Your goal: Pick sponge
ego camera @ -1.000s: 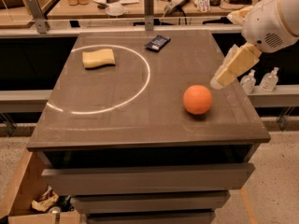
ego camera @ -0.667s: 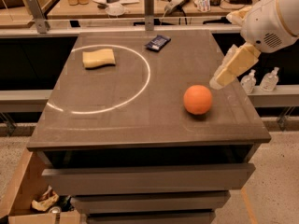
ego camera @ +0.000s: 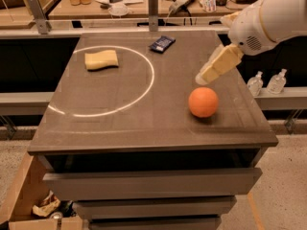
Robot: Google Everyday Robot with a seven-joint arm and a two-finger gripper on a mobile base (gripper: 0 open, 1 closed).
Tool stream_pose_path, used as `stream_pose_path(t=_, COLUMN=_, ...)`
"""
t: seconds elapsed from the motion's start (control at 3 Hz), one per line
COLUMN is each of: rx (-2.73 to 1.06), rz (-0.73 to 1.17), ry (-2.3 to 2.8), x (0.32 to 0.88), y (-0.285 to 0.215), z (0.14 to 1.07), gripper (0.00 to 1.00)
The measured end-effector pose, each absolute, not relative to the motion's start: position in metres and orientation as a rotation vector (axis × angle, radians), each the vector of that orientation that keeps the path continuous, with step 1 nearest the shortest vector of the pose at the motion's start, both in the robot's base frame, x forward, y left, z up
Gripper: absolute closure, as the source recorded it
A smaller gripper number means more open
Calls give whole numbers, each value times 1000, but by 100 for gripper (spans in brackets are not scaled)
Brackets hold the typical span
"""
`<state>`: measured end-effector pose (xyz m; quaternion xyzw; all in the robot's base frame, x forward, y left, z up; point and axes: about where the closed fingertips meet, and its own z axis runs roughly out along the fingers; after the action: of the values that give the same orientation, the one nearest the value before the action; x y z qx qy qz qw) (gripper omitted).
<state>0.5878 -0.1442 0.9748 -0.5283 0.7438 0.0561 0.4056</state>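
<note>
The cream-yellow, blocky gripper (ego camera: 204,75) hangs over the right part of the dark brown tabletop (ego camera: 120,128), tilted so that its tip points down and to the left. Nothing is in its grasp, and it is fully open. It sits on the end of a bulky white robot arm (ego camera: 273,18) that comes in from the upper right corner.

Just below the gripper's tip, and a little nearer the front edge, a round orange ball (ego camera: 203,102) rests on the table, apart from the gripper.

A thin white ring (ego camera: 152,78) is marked on the left half of the tabletop. Beyond its far edge, close to the back of the table, lies a small dark blue flat packet (ego camera: 161,43).

The pale yellow soft sponge (ego camera: 101,60) with its wavy long sides lies flat inside the ring, near its upper left part, well apart from the gripper and across the table from it.

Under the tabletop are grey-brown drawer fronts (ego camera: 153,181). An open cardboard box (ego camera: 19,200) stands on the floor at the lower left. Two small clear bottles (ego camera: 266,83) stand on a ledge to the right of the table. Behind the table runs a wooden workbench (ego camera: 62,8) strewn with cables and small items too blurred to name
</note>
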Motion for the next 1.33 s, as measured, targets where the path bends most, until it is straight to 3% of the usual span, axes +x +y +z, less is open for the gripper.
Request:
stream_pose_path(t=1.0, rx=-1333, rz=334, ry=1759, x=675, y=-36, z=939, gripper=0)
stream_pose_path(t=1.33, rx=-1338, rz=339, ry=1754, x=676, y=-31, z=938, gripper=0)
